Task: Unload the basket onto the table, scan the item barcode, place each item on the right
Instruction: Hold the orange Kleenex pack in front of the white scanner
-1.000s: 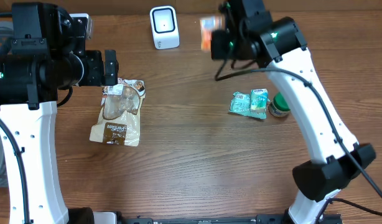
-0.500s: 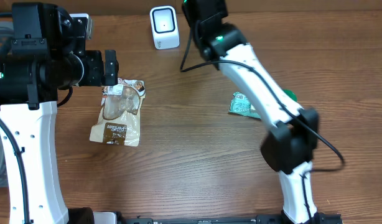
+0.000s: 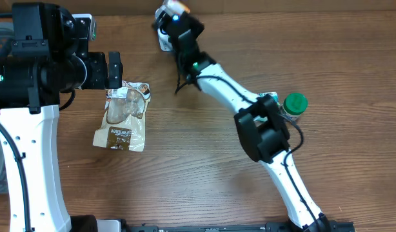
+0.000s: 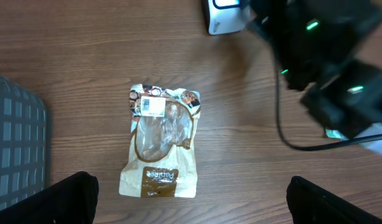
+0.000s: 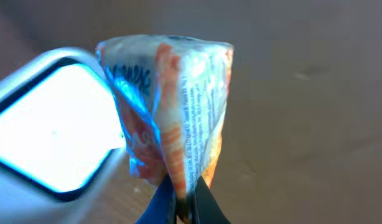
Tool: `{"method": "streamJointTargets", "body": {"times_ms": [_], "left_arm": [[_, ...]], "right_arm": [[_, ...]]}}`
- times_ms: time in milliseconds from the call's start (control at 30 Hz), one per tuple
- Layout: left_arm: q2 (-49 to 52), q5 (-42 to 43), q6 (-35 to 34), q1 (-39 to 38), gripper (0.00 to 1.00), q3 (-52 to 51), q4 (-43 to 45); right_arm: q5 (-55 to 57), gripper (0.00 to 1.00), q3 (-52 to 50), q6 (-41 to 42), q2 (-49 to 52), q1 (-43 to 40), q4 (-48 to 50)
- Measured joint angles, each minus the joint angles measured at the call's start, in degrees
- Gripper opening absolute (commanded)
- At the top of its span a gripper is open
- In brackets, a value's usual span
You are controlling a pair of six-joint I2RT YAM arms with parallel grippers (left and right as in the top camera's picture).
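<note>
Orange-and-white packet stands lengthwise out of the clamped right pincer, beside scanner; left pincer wide.

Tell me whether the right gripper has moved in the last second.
Yes. In the overhead view the right gripper swung left, from right of the white scanner to over it, shut on the orange packet.
</note>
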Motion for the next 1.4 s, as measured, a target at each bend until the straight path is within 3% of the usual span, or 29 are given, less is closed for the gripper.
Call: {"method": "streamJointTargets", "body": {"times_ms": [233, 867, 1200, 1400], "left_arm": [[0.0, 0.0, 0.0, 0.0, 1.0, 0.0, 0.0], [0.0, 0.0, 0.0, 0.0, 1.0, 0.0, 0.0], [0.0, 0.0, 0.0, 0.0, 0.99, 0.0, 0.0], [0.0, 0.0, 0.0, 0.0, 1.0, 0.0, 0.0]], "right_arm": [[-0.3, 0.04, 0.0, -4.5, 1.8, 1.2, 0.2], [0.6, 0.04, 0.0, -5.5, 1.8, 0.9, 0.3], [0.8, 0.04, 0.0, 5.4, -0.4, 1.1, -4.4], [-5.0, 0.04, -0.1, 18.4, -10.0, 1.0, -24.1]]}}
